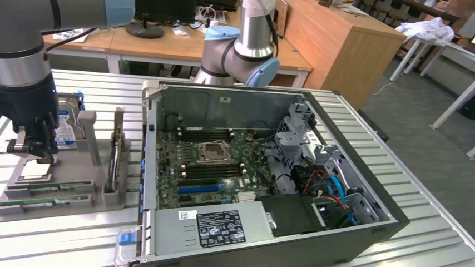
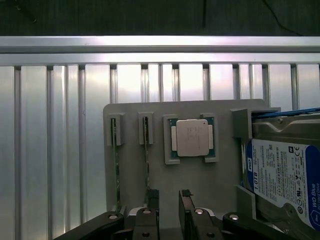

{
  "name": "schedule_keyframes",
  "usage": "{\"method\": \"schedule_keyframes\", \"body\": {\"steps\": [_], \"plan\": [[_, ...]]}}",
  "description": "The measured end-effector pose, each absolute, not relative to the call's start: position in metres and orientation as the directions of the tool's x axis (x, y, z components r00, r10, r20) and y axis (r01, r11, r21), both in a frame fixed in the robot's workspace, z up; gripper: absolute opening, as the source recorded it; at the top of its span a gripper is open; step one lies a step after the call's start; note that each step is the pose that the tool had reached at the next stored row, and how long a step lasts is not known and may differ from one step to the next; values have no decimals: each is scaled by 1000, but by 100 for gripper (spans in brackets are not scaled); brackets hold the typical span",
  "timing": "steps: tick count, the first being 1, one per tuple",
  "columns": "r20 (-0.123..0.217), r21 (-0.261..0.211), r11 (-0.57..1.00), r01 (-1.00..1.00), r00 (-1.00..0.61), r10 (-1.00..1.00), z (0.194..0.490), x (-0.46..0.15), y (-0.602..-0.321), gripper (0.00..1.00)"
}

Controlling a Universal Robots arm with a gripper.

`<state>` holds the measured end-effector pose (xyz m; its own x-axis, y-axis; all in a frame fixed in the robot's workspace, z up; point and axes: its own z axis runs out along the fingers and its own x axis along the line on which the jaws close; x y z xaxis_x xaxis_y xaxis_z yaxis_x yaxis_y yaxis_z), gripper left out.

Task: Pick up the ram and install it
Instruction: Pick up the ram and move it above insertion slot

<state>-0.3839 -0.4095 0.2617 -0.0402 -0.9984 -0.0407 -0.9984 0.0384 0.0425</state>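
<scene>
**A:** Well, where did the gripper hang at that moment?

**B:** Over the grey holder. In the exterior view the holder sat on the worktop at nine o'clock from the open computer case. The jaws stood partly open with nothing between them.

**A:** And the ram?

**B:** The ram stood on edge in a narrow slot of the holder, with a second stick in the slot just beside it. In the wrist view one fingertip sat almost on the ram's line. So the gap lay over bare plate between the ram and the CPU, not astride the stick.

**A:** How should the pick have gone, then?

**B:** As I judged it, the gripper wanted a small sideways shift until the stick ran down the middle of the gap. Then a straight descent, closing on its two flat faces near mid-length, so it would rise without tilting in the slot.

**A:** Any room to spare?

**B:** Little at the sides. The second stick flanked one finger and the CPU the other, and a wide jaw could have clipped either. The hard drive stood at the holder's twelve o'clock, beside a grey post and close to the wrist. Straight up looked free. Toward three o'clock the case wall rose as an edge to clear.
</scene>
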Motion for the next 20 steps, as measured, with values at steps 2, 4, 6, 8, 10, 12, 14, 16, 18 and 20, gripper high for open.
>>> {"method": "schedule_keyframes", "body": {"steps": [2, 4, 6, 8, 10, 12, 14, 16, 18, 20], "plan": [[-41, 43, 38, -998, -40, -998, 262, -384, -409, 30], [-41, 42, 38, -998, -40, -998, 262, -384, -410, 30], [-41, 42, 38, -998, -40, -998, 262, -384, -411, 30], [-41, 42, 38, -998, -40, -998, 262, -384, -413, 30], [-41, 42, 38, -998, -40, -998, 262, -384, -415, 30], [-41, 42, 38, -998, -40, -998, 262, -385, -417, 30], [-41, 42, 38, -998, -40, -998, 262, -385, -419, 30], [-41, 42, 38, -998, -39, -998, 262, -385, -422, 30], [-41, 42, 38, -998, -40, -998, 262, -386, -424, 30], [-41, 42, 38, -998, -39, -998, 262, -386, -427, 30]]}}
